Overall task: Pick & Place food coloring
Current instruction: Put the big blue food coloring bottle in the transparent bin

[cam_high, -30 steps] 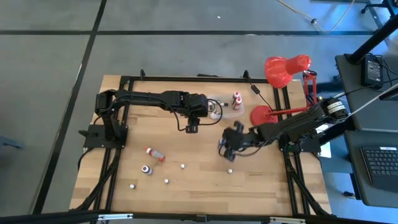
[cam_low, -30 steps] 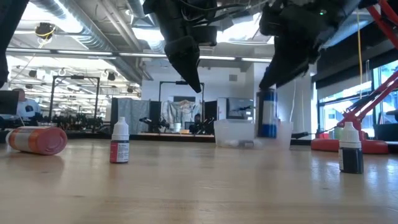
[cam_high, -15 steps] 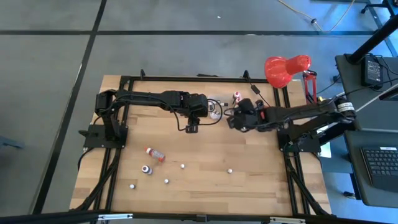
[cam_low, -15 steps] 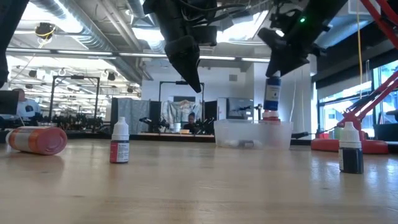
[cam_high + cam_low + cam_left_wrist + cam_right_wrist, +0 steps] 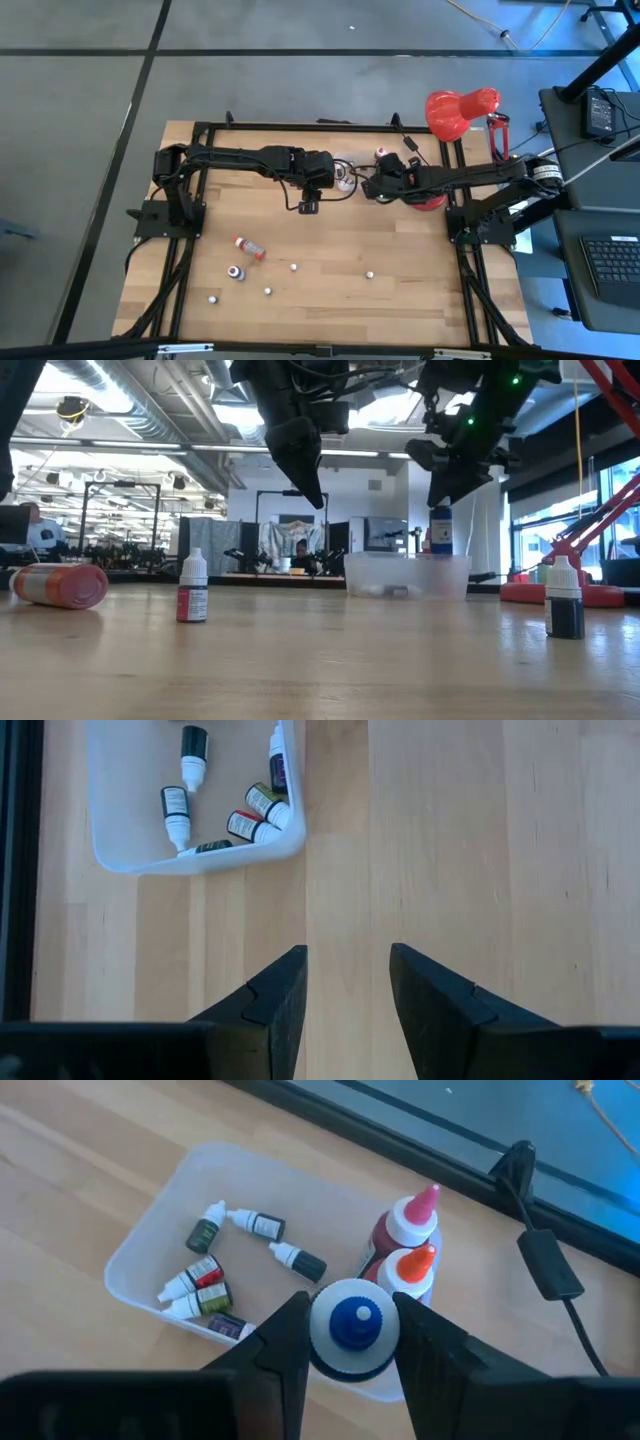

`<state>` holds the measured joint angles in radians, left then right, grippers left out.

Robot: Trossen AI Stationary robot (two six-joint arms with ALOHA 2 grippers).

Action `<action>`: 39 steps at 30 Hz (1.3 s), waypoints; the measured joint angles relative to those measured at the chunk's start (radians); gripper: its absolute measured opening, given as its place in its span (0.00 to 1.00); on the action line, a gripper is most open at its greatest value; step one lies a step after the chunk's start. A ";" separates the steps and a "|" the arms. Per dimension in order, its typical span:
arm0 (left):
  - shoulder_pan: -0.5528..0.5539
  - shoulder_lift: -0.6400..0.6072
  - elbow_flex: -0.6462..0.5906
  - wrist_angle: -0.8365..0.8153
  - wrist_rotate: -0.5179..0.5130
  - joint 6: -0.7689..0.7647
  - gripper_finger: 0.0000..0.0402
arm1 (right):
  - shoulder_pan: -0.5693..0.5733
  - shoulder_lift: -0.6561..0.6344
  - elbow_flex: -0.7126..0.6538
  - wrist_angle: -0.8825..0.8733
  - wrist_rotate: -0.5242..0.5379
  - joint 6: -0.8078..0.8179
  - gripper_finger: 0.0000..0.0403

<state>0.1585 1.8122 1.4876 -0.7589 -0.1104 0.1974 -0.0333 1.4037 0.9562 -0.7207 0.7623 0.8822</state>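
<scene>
The food coloring bottles are spread about. Several tiny ones lie in the clear tub (image 5: 150,1250), which also shows in the left wrist view as the tub (image 5: 190,860) and in the low view as the tub (image 5: 405,575). A red-capped bottle (image 5: 405,1230) and an orange-capped bottle (image 5: 415,1270) stand in it. My right gripper (image 5: 352,1330) hovers over the tub (image 5: 355,170), shut on a blue-capped bottle (image 5: 441,530). My left gripper (image 5: 347,980) hangs open above bare wood near the tub, as the left gripper (image 5: 310,200) in the high view. My right gripper pinches the blue-capped bottle between its two fingers (image 5: 285,1340) just under the cap (image 5: 352,1325), coming from above and pointing down. The bottle hangs upright below the fingers, its lower end (image 5: 441,550) at the tub's rim. Whether it touches the tub I cannot tell.
A red bottle (image 5: 249,247) lies on its side toward the near left, a dark bottle (image 5: 236,272) stands beside it, and small whitish ones (image 5: 293,267) (image 5: 369,274) stand nearer. A red desk lamp (image 5: 455,110) stands at the far right corner. Black frame rails (image 5: 300,127) edge the table.
My right gripper has carried the blue-capped bottle from the table's right middle toward the far edge, up and over to the tub. In the last half second it has lowered the bottle toward the tub's rim. It has stayed shut on the bottle.
</scene>
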 joint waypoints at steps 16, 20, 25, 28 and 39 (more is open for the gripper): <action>0.000 0.000 0.000 0.000 0.000 0.018 0.35 | -0.063 0.099 0.000 -0.015 -0.034 0.003 0.31; 0.000 0.000 0.000 0.000 0.000 0.018 0.35 | -0.065 0.125 0.000 -0.013 -0.039 -0.001 0.31; 0.000 0.000 0.000 0.000 0.000 0.017 0.35 | -0.065 0.157 0.000 -0.008 -0.039 0.003 0.39; 0.000 0.000 0.000 0.000 0.000 0.017 0.35 | -0.065 0.175 0.000 -0.006 -0.038 0.003 0.40; 0.000 0.000 0.000 0.000 0.000 0.015 0.35 | -0.065 0.201 0.000 -0.014 -0.038 0.000 0.37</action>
<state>0.1585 1.8122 1.4876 -0.7593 -0.1108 0.2127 -0.0982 1.6047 0.9558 -0.7346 0.7242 0.8825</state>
